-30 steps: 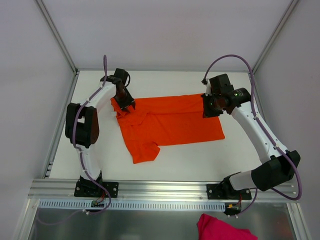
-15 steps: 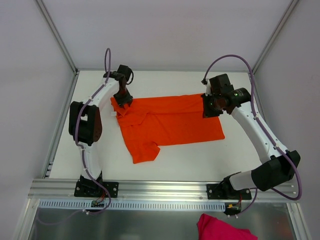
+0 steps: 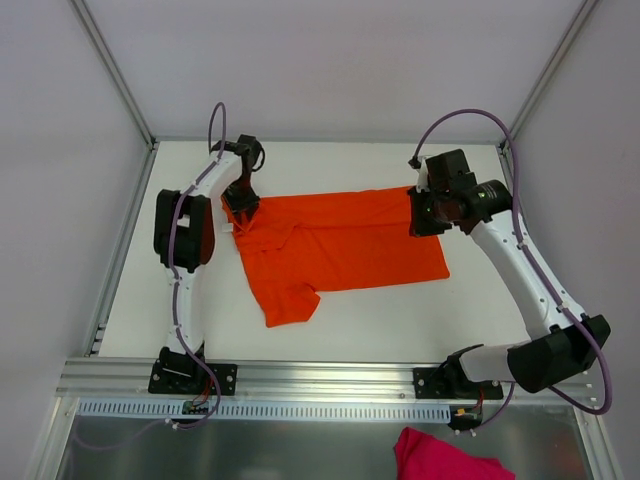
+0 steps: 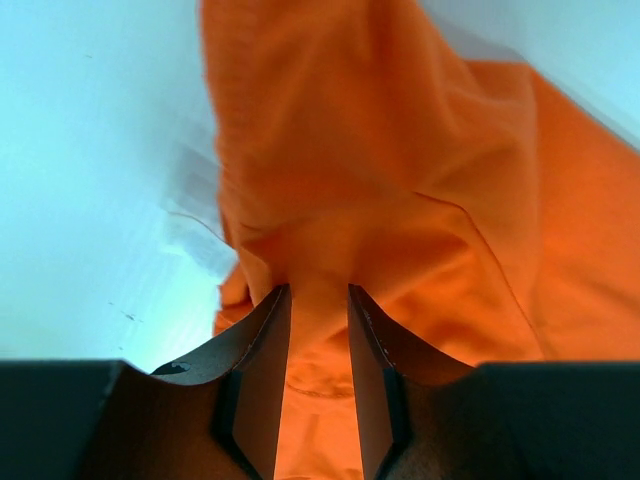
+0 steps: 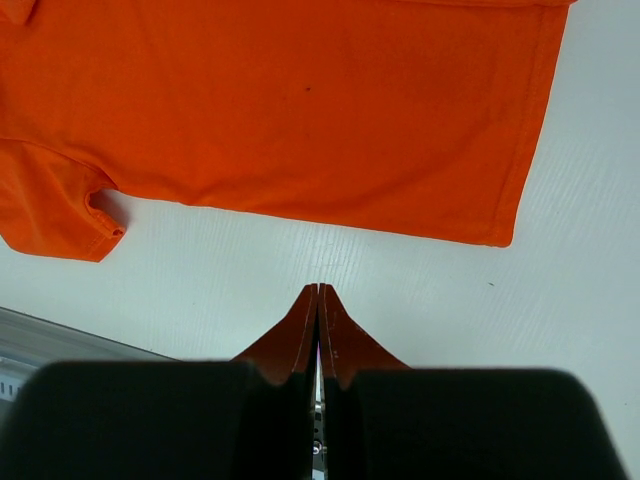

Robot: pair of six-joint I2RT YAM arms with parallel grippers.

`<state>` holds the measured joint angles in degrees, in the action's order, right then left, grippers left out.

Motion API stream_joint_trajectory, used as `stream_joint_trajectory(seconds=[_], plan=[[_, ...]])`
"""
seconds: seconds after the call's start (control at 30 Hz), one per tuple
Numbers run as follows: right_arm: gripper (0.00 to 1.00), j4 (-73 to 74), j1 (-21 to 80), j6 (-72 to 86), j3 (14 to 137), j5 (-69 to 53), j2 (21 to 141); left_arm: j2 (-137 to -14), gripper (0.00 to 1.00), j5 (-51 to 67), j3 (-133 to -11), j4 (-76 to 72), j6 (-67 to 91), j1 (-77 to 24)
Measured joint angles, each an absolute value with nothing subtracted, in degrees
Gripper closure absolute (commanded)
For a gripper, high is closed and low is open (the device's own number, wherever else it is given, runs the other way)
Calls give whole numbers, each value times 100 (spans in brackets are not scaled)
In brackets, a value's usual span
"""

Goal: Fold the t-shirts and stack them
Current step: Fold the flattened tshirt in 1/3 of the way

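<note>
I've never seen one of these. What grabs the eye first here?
A bright orange t-shirt lies spread across the middle of the white table. The left pincer is open over its far left corner, while the right pincer is closed and empty by the shirt's right end. A pink cloth peeks in at the bottom edge.

In front of the t-shirt the table is free; the left wall stands near my left arm
</note>
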<state>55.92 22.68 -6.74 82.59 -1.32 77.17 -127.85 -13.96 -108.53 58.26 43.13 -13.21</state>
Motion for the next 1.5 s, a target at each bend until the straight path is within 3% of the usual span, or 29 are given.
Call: stream_joint_trajectory(seconds=[0.8,0.97,1.03,1.5], plan=[[99,5734,2272,-681,8259,64,7568,-13196,69,-1369,-11430,6134,4311,-248],[99,5736,2272,-692,8259,64,7568,-13196,62,-1396,-11432,6036,4283,-213],[99,5736,2272,-694,8259,64,7568,-13196,54,-1387,-11452,5937,4248,-213],[99,5881,2276,-692,8071,43,7277,-13458,45,-1385,-12370,5435,3935,-215]])
